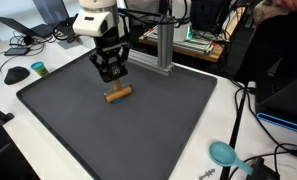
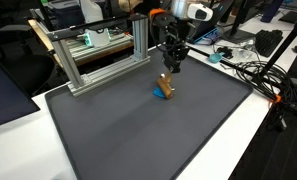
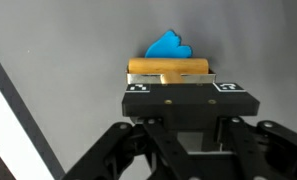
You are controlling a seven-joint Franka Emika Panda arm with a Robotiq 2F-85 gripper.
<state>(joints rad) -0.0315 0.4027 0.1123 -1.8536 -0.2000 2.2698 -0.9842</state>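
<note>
A short wooden roller lies on the dark grey mat, with a blue piece touching its far side. In both exterior views the roller rests near the mat's middle, and the blue piece shows beside it. My gripper hangs just above and slightly behind the roller. Its jaws stand partly closed on the roller's wooden handle, and their black tips bear two white square markers. The fingertips hide the near edge of the roller.
An aluminium frame stands at the back edge of the mat. A teal round object and cables lie on the white table beside the mat. A dark mouse sits off the far corner.
</note>
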